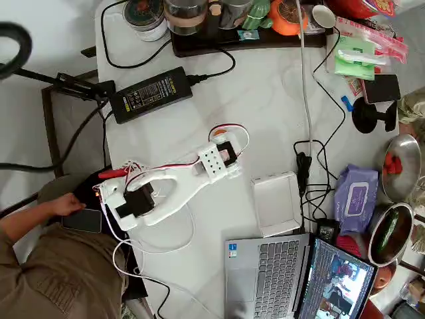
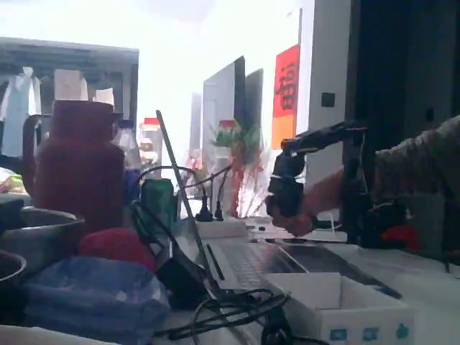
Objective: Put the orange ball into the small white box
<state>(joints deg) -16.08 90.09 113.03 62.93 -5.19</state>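
My white arm reaches from its base toward the table's middle in the overhead view, ending at the gripper. A small orange patch shows at the gripper head. It looks like the orange ball, mostly covered, and I cannot tell whether the fingers hold it. The small white box lies open to the right of the gripper, a short gap away. In the fixed view the gripper is a dark shape hanging above the table, and the box sits in the foreground.
A black power adapter and cables lie on the table. A laptop sits below the box, with a purple wipes packet and metal bowls to the right. A tray of jars is at the top. A person sits lower left.
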